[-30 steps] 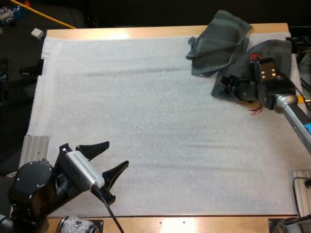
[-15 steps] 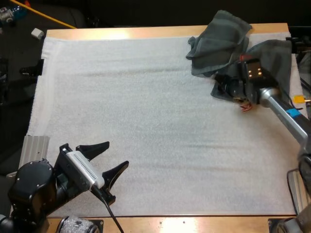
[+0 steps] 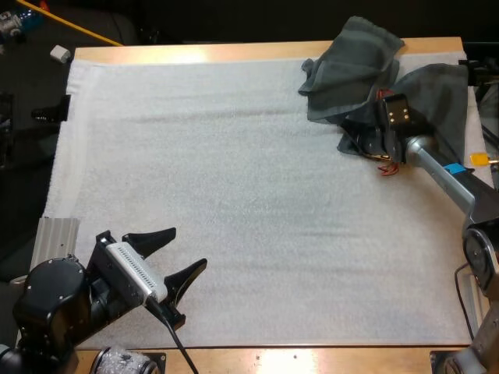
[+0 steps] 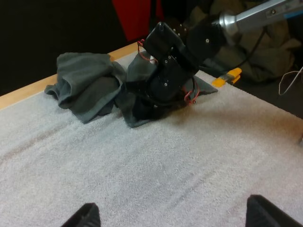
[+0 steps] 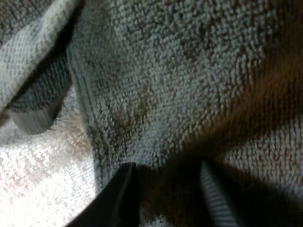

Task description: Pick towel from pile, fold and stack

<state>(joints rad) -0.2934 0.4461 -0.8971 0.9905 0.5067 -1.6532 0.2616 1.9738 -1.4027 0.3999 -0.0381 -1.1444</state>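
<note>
The right gripper [image 3: 357, 138] is pushed into the crumpled towel [image 3: 438, 92], which touches a second towel [image 3: 351, 66]; I cannot tell whether it grips the cloth. The left gripper [image 3: 189, 248] hangs released, well apart from the towels.

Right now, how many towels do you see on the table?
2. One crumpled towel lies at the far edge of the mat. The second towel lies just right of it, touching it, under the right hand. Folds may hide another.

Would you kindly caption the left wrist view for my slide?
Right tool down on crumpled grey-green towels at the white mat's far edge.
</note>
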